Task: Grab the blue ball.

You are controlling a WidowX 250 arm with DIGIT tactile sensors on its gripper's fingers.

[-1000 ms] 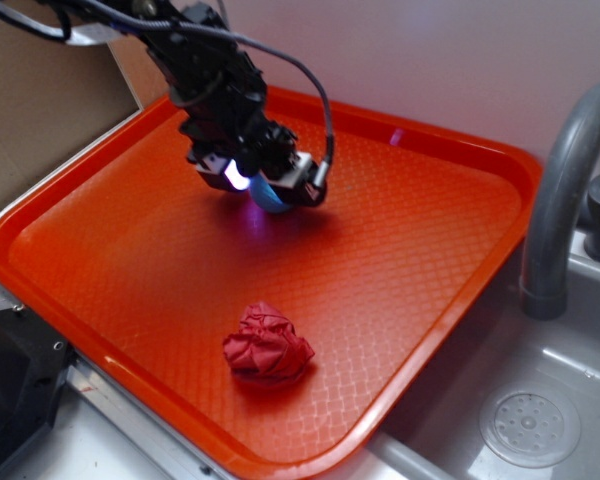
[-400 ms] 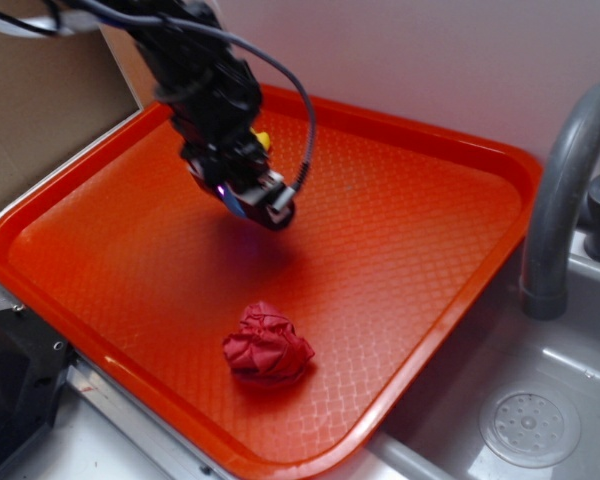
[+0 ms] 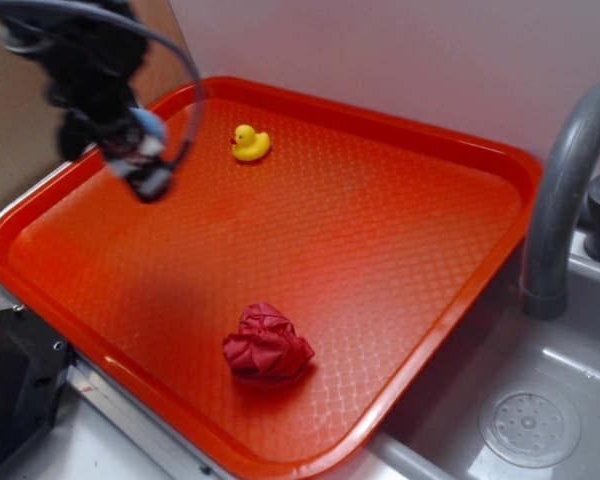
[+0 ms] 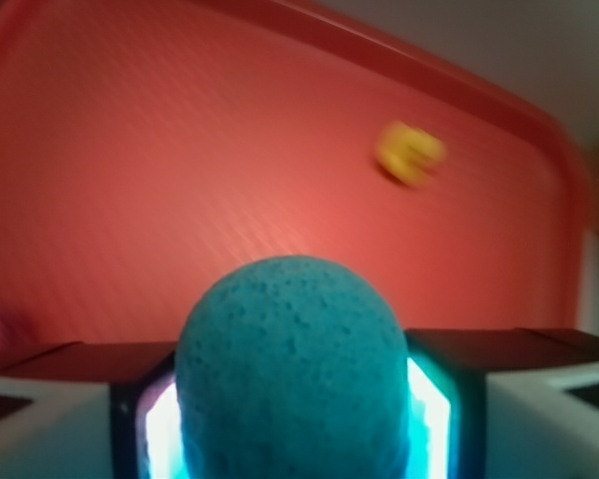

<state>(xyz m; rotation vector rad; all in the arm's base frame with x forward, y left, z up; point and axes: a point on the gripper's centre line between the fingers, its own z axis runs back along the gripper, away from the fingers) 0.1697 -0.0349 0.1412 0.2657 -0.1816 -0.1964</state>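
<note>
The blue ball (image 4: 292,369) fills the space between my two fingers in the wrist view; its surface is pitted and teal-blue. In the exterior view my gripper (image 3: 140,150) is blurred, raised above the tray's far left part, with a bit of the blue ball (image 3: 150,124) showing in it. The gripper is shut on the ball and holds it off the orange tray (image 3: 400,250).
A yellow toy duck (image 3: 249,143) stands near the tray's back edge and shows blurred in the wrist view (image 4: 410,153). A crumpled red cloth wad (image 3: 267,344) lies near the tray's front. A grey faucet (image 3: 565,190) and a sink drain (image 3: 529,426) are at the right.
My gripper has risen and moved left across the tray with the ball in it. The yellow duck, hidden behind the arm before, now shows.
</note>
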